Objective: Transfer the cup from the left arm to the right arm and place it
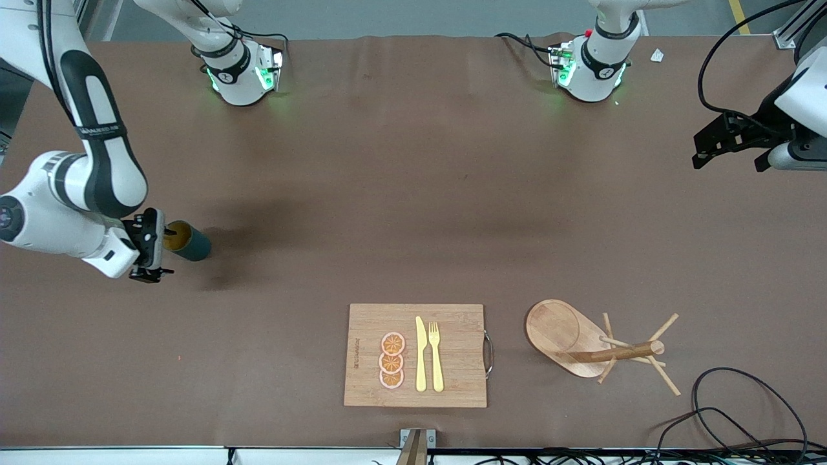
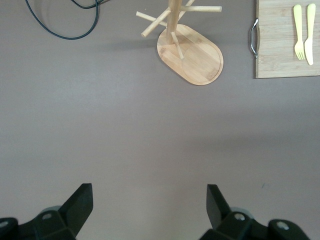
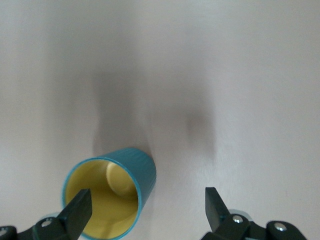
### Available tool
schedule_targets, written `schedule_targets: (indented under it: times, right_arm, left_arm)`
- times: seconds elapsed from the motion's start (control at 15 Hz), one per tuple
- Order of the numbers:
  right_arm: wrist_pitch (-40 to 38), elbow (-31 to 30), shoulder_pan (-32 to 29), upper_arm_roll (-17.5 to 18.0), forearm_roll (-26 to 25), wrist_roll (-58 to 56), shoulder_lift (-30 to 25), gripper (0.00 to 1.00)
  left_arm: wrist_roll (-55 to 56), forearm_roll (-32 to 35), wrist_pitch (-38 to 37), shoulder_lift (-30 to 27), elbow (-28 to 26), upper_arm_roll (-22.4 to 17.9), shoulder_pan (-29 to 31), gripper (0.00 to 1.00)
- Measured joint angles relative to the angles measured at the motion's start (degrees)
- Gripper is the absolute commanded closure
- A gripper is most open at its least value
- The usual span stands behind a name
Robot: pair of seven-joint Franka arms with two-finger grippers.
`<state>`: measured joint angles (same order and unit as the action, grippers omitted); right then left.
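Cup (image 1: 187,240) beside released right end effector (image 1: 150,245), left end effector (image 2: 149,207) released, cutting board (image 1: 452,323) well apart.

right arm: bent low at its end of the counter | right hand (image 1: 152,244): fingers spread | left arm: waits raised at its own end | left hand (image 1: 729,141): fingers spread

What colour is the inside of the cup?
Mustard yellow inside the cup, clearest in the right wrist view.
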<state>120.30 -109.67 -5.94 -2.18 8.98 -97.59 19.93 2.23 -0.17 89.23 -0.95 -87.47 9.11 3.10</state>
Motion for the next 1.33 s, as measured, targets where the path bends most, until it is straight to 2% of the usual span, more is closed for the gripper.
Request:
schedule_targets:
  times: [0.4, 0.67, 0.87, 1.07, 1.33]
  right_arm:
    - [-3.21, 1.35, 1.12, 1.01, 0.0, 28.74, -5.77, 0.0]
    - [-4.48, 3.96, 3.02, 1.07, -0.01, 41.99, -6.37, 0.0]
    - [-10.17, 7.17, 3.11, 1.03, -0.83, 57.34, -6.4, 0.0]
    - [-16.98, 12.28, 3.51, 1.08, -4.88, 71.98, -6.46, 0.0]
    - [-23.55, 16.96, 4.22, 1.06, -6.4, 83.76, -6.8, 0.0]
  left_arm:
    - [0.51, 1.28, -0.21, 0.19, 0.01, -0.23, 0.21, 0.0]
    - [1.54, 1.45, -0.48, 0.2, 0.01, 0.1, 0.11, 0.0]
    - [1.54, 1.46, -1.19, 0.2, 0.01, 0.36, 0.05, 0.0]
    - [1.52, 1.47, -2.39, 0.18, 0.11, 0.77, 0.03, 0.0]
    - [1.49, 1.51, -2.64, 0.13, 0.4, 1.13, 0.05, 0.0]
